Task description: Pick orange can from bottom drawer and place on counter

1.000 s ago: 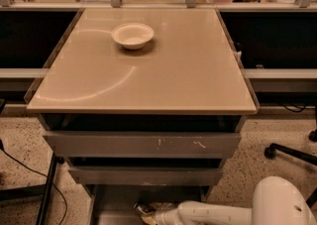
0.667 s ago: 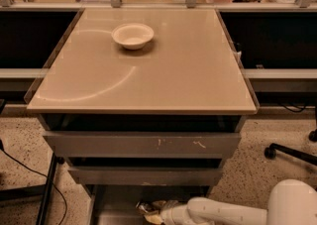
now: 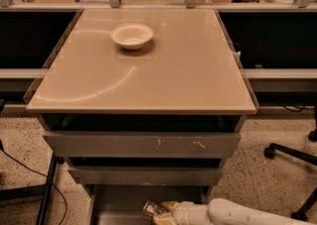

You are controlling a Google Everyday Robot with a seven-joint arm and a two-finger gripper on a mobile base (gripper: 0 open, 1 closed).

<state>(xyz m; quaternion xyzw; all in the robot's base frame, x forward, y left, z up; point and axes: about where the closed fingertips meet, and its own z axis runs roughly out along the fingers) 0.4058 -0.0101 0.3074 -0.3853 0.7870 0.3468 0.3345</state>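
Observation:
The orange can shows its shiny end and brown side over the open bottom drawer, at the bottom edge of the camera view. My gripper reaches in from the right on a white arm and is shut on the can, well above the drawer floor. The counter is the glossy beige top above, with a pale arc mark on its left half.
A white bowl sits on the counter at the back left. Two wider grey drawers stand slightly open above the bottom one. An office chair base is on the floor at right, and a black cable at left.
The white arm has drawn to the right, further out of view, and the can has shifted slightly right with the gripper.

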